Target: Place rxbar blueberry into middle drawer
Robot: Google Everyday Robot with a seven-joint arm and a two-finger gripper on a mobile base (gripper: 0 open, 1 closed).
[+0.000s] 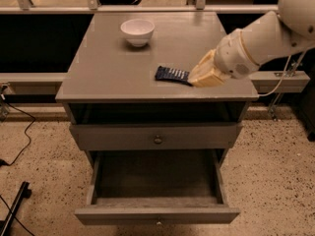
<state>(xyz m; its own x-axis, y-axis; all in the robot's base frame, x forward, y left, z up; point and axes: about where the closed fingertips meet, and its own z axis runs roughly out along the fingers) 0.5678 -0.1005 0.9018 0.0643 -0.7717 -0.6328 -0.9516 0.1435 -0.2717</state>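
Standing pulled out nearest the camera, well below the gripper (pixel 205 74) and a little to its left, the middle drawer (pixel 157 215) has its grey floor in view behind the front panel. Just above it, also lower than the gripper, the upper drawer (pixel 113 137) sits pushed in, with a small round knob (pixel 157 139) at its centre. Above the cabinet top (pixel 108 77) the gripper moves near the right front, at the end of a white arm (pixel 266 38) that comes in from the right. The rxbar blueberry (pixel 172 74) lies flat on the top directly left of the gripper. Its right end lies lower than the tan tip, and its dark blue length points away toward the middle of the top. Whether the gripper is clamped on the bar cannot be told. Farther back and to the left of the gripper, well apart from the bar, a white bowl (pixel 137 31) stands upright.
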